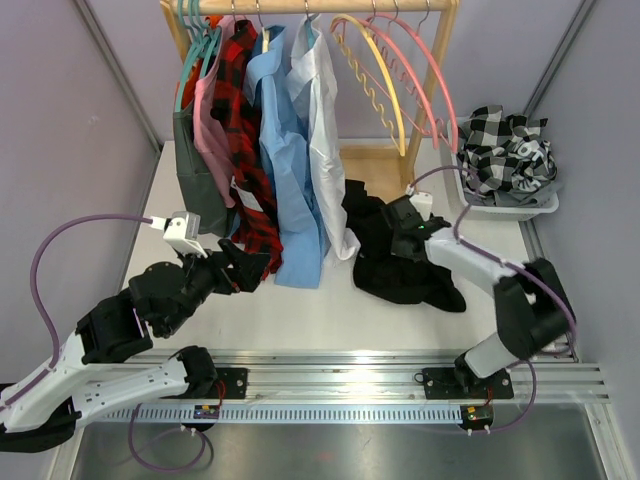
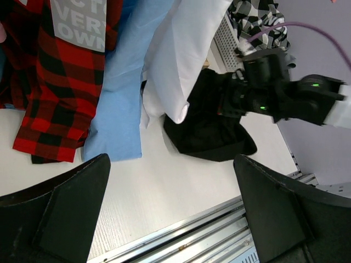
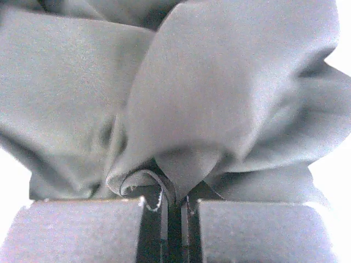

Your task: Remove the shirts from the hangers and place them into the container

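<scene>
Near the front left of the table (image 1: pixel 330 310), the left gripper (image 1: pixel 255 268) hangs with its fingers spread wide, gripping nothing, just beside the hem of the red-and-black check shirt (image 1: pixel 245 130). Right of centre, the black shirt (image 1: pixel 405 275) lies crumpled on the surface. The right gripper (image 1: pixel 397 224) has its fingers pressed together on a fold of cloth at the heap's far edge. Along the far edge, the wooden rail (image 1: pixel 310 6) carries, left to right, a dark grey shirt (image 1: pixel 195 170), a pink shirt (image 1: pixel 212 130), the red check, a light blue shirt (image 1: pixel 290 170) and a white shirt (image 1: pixel 325 130). To their right a yellow hanger (image 1: pixel 385 85) and pink hangers (image 1: pixel 435 80) dangle bare. At the far right corner, the white basket (image 1: pixel 500 210) holds a black-and-white check shirt (image 1: pixel 505 145) heaped above its rim.
</scene>
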Tool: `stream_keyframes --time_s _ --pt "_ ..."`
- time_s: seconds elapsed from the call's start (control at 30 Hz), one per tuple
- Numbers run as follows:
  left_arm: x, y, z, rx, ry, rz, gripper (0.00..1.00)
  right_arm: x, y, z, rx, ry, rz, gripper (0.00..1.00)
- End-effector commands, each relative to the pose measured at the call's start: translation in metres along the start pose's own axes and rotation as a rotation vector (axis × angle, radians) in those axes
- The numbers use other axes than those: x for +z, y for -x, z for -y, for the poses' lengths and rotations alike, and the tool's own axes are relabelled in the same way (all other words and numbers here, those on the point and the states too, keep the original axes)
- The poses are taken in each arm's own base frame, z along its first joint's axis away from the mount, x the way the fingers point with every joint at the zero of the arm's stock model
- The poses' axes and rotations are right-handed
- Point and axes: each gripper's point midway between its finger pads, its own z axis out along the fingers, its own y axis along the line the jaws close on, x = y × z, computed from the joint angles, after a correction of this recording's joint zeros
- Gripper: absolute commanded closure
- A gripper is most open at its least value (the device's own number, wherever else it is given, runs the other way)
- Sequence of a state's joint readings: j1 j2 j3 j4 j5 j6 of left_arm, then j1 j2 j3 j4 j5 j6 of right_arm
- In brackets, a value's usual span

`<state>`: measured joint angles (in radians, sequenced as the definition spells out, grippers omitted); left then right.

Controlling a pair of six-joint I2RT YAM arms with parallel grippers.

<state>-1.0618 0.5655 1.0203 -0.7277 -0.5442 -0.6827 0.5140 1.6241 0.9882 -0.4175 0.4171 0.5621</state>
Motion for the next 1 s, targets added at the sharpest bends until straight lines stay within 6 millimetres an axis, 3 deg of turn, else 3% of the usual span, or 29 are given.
stream_keyframes --time_s 0.0,0.2,0.4,0.63,0.7,0.73,0.8,0.83,0.87,0.9,0.93,0.97 --pt "0.002 0.004 0.006 -0.007 -0.013 0.01 0.02 -0.079 0.055 0.048 0.088 -0.101 0.193 1.0" --pt "0.004 0.005 0.009 0.003 -0.017 0.008 0.02 -0.167 0.112 0.105 0.146 -0.231 0.406 1.0" --pt "0.004 0.007 0.012 0.001 -0.024 0.01 0.02 -0.222 0.155 0.155 0.237 -0.31 0.56 1.0" --pt "0.004 0.01 0.019 0.012 -0.041 -0.001 0.02 -0.313 0.234 0.192 0.408 -0.282 0.82 1.0" --pt "0.002 0.012 0.021 0.012 -0.048 -0.002 0.02 -0.316 0.254 0.188 0.398 -0.27 0.836 1.0" --pt "0.002 0.013 0.023 0.013 -0.055 -0.003 0.02 -0.329 0.27 0.194 0.43 -0.264 0.885 1.0" --pt "-0.001 0.017 0.026 0.01 -0.069 0.0 0.02 -0.321 0.292 0.193 0.431 -0.266 0.892 1.0" --pt "-0.002 0.019 0.027 0.01 -0.073 0.001 0.02 -0.334 0.308 0.194 0.453 -0.236 0.935 1.0" --pt "-0.004 0.021 0.027 0.008 -0.076 0.004 0.02 -0.322 0.32 0.204 0.476 -0.272 0.933 1.0" --pt "-0.007 0.022 0.025 0.007 -0.073 0.004 0.02 -0.321 0.331 0.202 0.478 -0.227 0.947 1.0" --pt "-0.01 0.026 0.025 0.002 -0.076 0.011 0.02 -0.332 0.347 0.203 0.502 -0.183 1.0 1.0" --pt "-0.012 0.027 0.024 0.0 -0.074 0.011 0.02 -0.317 0.36 0.22 0.548 -0.203 0.999 1.0"
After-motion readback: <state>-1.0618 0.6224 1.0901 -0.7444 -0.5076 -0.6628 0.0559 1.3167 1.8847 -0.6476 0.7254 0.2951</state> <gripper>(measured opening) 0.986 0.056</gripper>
